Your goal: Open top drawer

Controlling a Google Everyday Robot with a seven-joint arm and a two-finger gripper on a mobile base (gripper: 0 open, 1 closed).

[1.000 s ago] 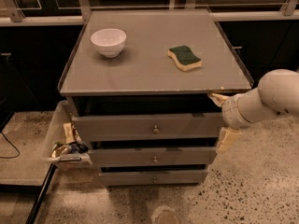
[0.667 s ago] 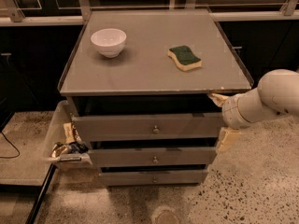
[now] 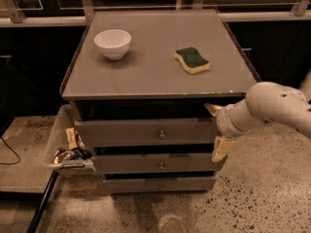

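Where the top drawer [image 3: 131,133] ends on the right, the hand [image 3: 215,129] gapes open.

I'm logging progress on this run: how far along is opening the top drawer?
Looks done: the top drawer front seems to stand slightly out from under the cabinet top, a dark gap above it. In hand: the gripper sits at the drawer front's right end, away from the knob. Left: likely drawing it farther out; its inside is not yet visible.
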